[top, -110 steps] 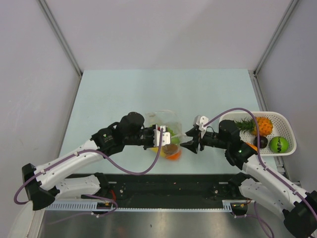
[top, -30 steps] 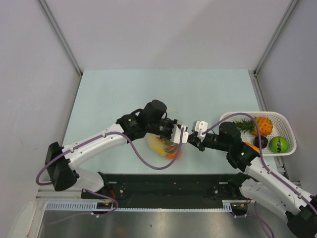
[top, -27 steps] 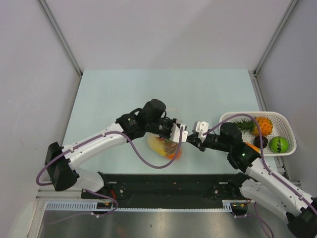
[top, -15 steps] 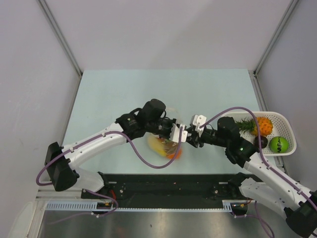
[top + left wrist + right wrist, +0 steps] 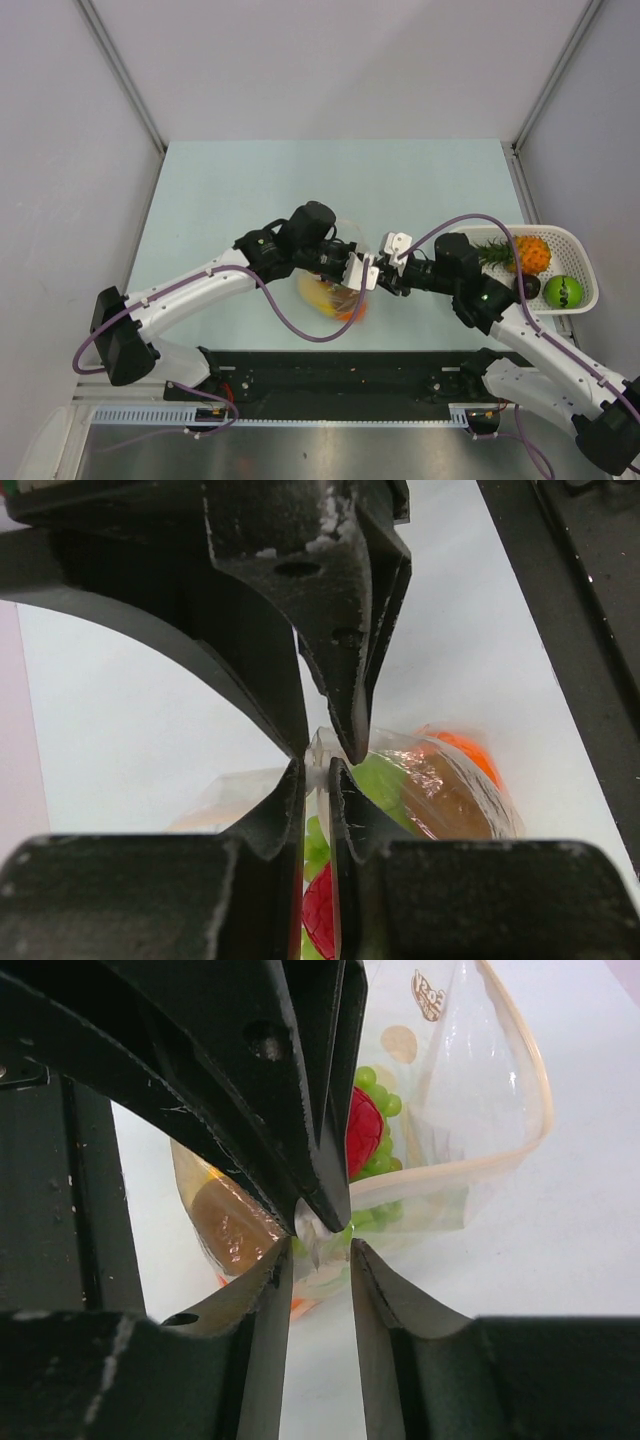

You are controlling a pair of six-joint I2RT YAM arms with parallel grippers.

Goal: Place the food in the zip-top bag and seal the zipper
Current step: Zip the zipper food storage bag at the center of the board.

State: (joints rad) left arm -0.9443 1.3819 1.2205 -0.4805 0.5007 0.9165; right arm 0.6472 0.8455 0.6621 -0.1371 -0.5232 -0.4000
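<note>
The clear zip-top bag [image 5: 335, 296] lies at the table's near middle and holds the food. Inside it I see a brown piece [image 5: 440, 795], an orange piece [image 5: 462, 750], green grapes [image 5: 378, 1085] and a red piece [image 5: 362, 1130]. My left gripper [image 5: 317, 780] is shut on the bag's top corner, pinching the film between its tips. My right gripper [image 5: 320, 1255] faces it tip to tip and stands open, its fingers on either side of that same pinched corner. The whitish zipper [image 5: 440, 1173] curves away from the corner, and the bag's mouth gapes behind it.
A white slotted basket [image 5: 585, 262] at the right edge holds a pineapple [image 5: 530, 252], a green fruit [image 5: 563, 291] and a dark piece [image 5: 527, 286]. The table's black front rail [image 5: 350, 375] runs just below the bag.
My right gripper is less open than before and has hardly moved. The left gripper has moved right, up to the right gripper's tips, and now pinches the bag.
</note>
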